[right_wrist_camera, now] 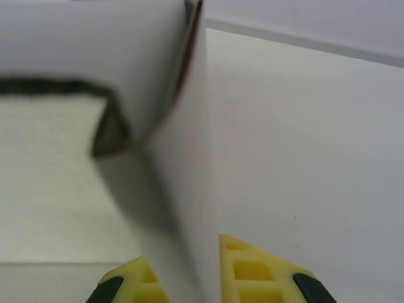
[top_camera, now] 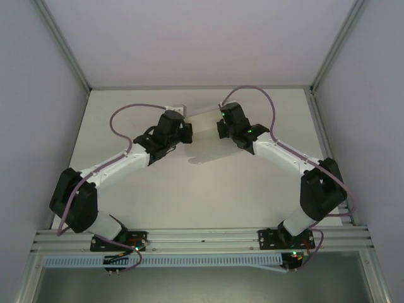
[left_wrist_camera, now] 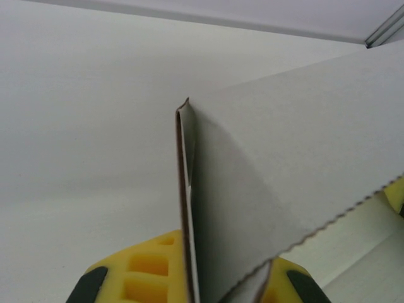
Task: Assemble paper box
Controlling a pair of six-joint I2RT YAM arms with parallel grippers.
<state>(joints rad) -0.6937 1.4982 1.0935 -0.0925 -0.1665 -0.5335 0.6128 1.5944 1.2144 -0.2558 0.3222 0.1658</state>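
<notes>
Top view, box: the box (top_camera: 205, 129) hung above the far middle of the worktop (top_camera: 189, 196), probably clear of it so its flaps could fold freely.
Top view, grippers: the left gripper (top_camera: 184, 134) and right gripper (top_camera: 222, 129) stood over that same spot, one at each end of the box.
Left wrist view: the left gripper (left_wrist_camera: 208, 281) was closed on an upright panel of the box (left_wrist_camera: 284, 158).
Right wrist view: the right gripper (right_wrist_camera: 192, 281) was clamped on another panel of the box (right_wrist_camera: 189, 189), with the worktop below.

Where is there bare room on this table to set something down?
The widest bare patch of table lies at the front, between the left arm and right arm. Both back corners are free too. The back middle is crowded: left claw and right claw pinch the box there.
</notes>
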